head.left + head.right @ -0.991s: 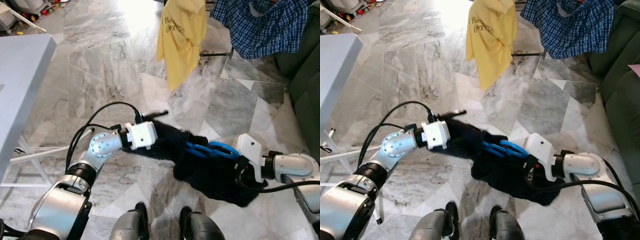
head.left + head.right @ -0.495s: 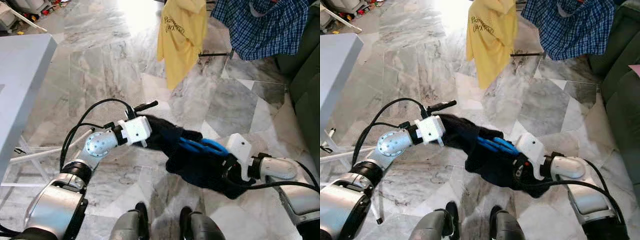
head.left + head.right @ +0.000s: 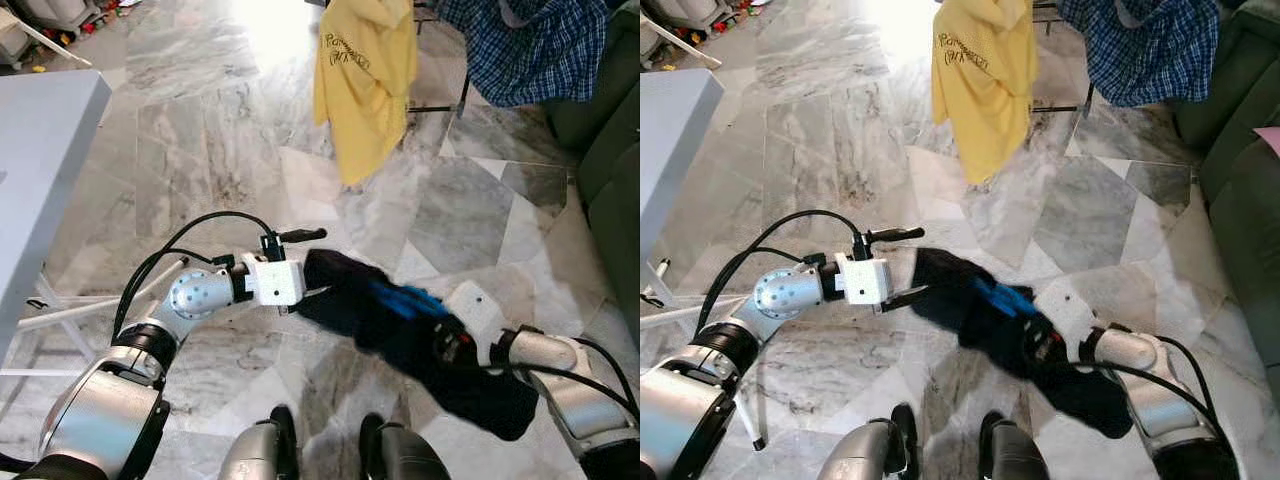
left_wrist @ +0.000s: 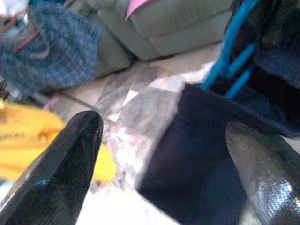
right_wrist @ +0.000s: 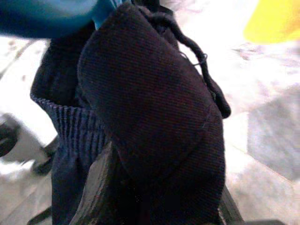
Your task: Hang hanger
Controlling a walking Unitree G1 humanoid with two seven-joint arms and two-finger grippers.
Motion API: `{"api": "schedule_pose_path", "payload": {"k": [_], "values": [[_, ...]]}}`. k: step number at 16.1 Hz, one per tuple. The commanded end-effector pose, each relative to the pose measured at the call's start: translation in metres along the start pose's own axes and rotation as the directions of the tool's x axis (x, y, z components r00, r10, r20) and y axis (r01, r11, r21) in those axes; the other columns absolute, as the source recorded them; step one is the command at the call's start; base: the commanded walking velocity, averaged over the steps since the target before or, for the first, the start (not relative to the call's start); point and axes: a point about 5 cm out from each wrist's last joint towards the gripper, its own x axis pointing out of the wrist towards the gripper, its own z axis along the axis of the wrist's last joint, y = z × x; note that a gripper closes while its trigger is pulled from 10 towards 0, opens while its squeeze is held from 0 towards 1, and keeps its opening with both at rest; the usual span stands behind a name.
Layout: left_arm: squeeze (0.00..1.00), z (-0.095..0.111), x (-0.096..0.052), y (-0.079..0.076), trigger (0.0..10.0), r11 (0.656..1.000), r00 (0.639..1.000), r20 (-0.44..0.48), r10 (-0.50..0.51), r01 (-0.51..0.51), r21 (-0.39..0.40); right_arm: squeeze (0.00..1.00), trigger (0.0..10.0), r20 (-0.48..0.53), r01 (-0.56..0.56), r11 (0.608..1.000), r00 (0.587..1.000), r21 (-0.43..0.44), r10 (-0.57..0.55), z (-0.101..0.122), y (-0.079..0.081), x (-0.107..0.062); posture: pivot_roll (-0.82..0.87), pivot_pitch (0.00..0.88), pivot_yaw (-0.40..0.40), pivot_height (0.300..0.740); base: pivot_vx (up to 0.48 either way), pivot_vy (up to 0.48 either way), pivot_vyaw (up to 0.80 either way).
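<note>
Holding a dark garment (image 3: 400, 330) on a blue hanger (image 3: 405, 300) low over the marble floor (image 3: 200, 150), my right gripper (image 3: 445, 345) is buried in the cloth, so I cannot tell how its fingers stand. My left gripper (image 3: 305, 262) sits just beside the garment's near edge, fingers (image 4: 61, 164) spread apart, holding nothing.

Left gripper (image 4: 164, 136) spread (fingers apart), right gripper (image 3: 1032, 343) cloth-buried
</note>
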Motion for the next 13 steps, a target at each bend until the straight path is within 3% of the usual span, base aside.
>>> {"api": "schedule_pose_path", "payload": {"k": [1, 2, 3, 4, 5, 6, 8, 9, 10, 11, 12, 13], "values": [[1.00, -0.012, -0.006, -0.006, 10.0, 0.998, 0.996, -0.081, 0.025, -0.029, -0.055, 0.00, 0.0, 0.021, 0.057, 0.998, 0.998, 0.029, -0.058, 0.004, -0.005, 0.000, -0.23, 0.242, 0.089, 0.740, 0.000, 0.000, 0.00], [1.00, -0.016, -0.008, -0.006, 10.0, 0.993, 0.992, -0.107, 0.069, -0.079, -0.088, 0.00, 0.0, 0.020, 0.103, 0.993, 0.994, 0.058, -0.104, 0.004, -0.006, 0.001, -0.23, 0.239, 0.090, 0.740, 0.000, 0.000, 0.00], [1.00, -0.024, -0.011, -0.002, 10.0, 0.956, 0.970, -0.160, 0.183, -0.214, -0.202, 0.00, 0.0, 0.021, 0.164, 0.980, 0.986, 0.112, -0.167, 0.004, -0.009, 0.003, -0.23, 0.234, 0.090, 0.740, 0.000, 0.000, 0.00], [1.00, -0.037, -0.015, 0.000, 10.0, 0.822, 0.899, -0.274, 0.342, -0.428, -0.376, 0.00, 0.0, 0.018, 0.240, 0.953, 0.969, 0.183, -0.248, 0.003, -0.011, 0.005, -0.24, 0.230, 0.088, 0.740, 0.000, 0.000, 0.00], [1.00, -0.041, -0.016, 0.000, 10.0, 0.759, 0.867, -0.319, 0.383, -0.492, -0.427, 0.00, 0.0, 0.015, 0.265, 0.942, 0.962, 0.203, -0.274, 0.002, -0.012, 0.005, -0.24, 0.230, 0.088, 0.740, 0.000, 0.000, 0.00], [1.00, -0.058, -0.019, -0.017, 10.0, 0.518, 0.737, -0.518, 0.433, -0.674, -0.526, 0.00, 0.0, 0.000, 0.387, 0.866, 0.913, 0.317, -0.408, -0.002, -0.013, 0.004, -0.24, 0.222, 0.079, 0.740, 0.000, 0.000, 0.00], [1.00, -0.062, -0.019, -0.031, 10.0, 0.432, 0.696, -0.575, 0.430, -0.718, -0.546, 0.00, 0.0, -0.033, 0.469, 0.806, 0.870, 0.362, -0.492, -0.008, -0.014, 0.002, -0.24, 0.209, 0.071, 0.740, 0.000, 0.000, 0.00], [1.00, -0.064, -0.019, -0.046, 10.0, 0.397, 0.677, -0.600, 0.425, -0.736, -0.549, 0.00, 0.0, -0.061, 0.539, 0.753, 0.826, 0.378, -0.561, -0.013, -0.014, -0.001, -0.24, 0.199, 0.066, 0.740, 0.000, 0.000, 0.00], [1.00, -0.063, -0.018, -0.053, 10.0, 0.388, 0.678, -0.604, 0.420, -0.735, -0.556, 0.00, 0.0, -0.073, 0.565, 0.729, 0.806, 0.385, -0.587, -0.016, -0.014, -0.003, -0.24, 0.195, 0.064, 0.740, 0.000, 0.000, 0.00], [0.00, -0.063, -0.019, -0.072, 10.0, 0.297, 0.645, -0.633, 0.428, -0.762, -0.576, 0.00, 0.0, -0.111, 0.626, 0.668, 0.758, 0.402, -0.643, -0.024, -0.007, -0.007, -0.24, 0.178, 0.057, 0.740, 0.000, 0.000, 0.00], [0.00, -0.062, -0.018, -0.079, 10.0, 0.267, 0.631, -0.642, 0.435, -0.771, -0.578, 0.00, 0.0, -0.121, 0.642, 0.649, 0.742, 0.408, -0.659, -0.026, 0.000, -0.008, -0.24, 0.170, 0.056, 0.740, 0.000, 0.000, 0.00], [0.00, -0.060, -0.018, -0.082, 10.0, 0.265, 0.627, -0.639, 0.445, -0.774, -0.575, 0.00, 0.0, -0.123, 0.649, 0.639, 0.735, 0.413, -0.667, -0.027, 0.004, -0.008, -0.24, 0.165, 0.053, 0.740, 0.000, 0.000, 0.00]]}}
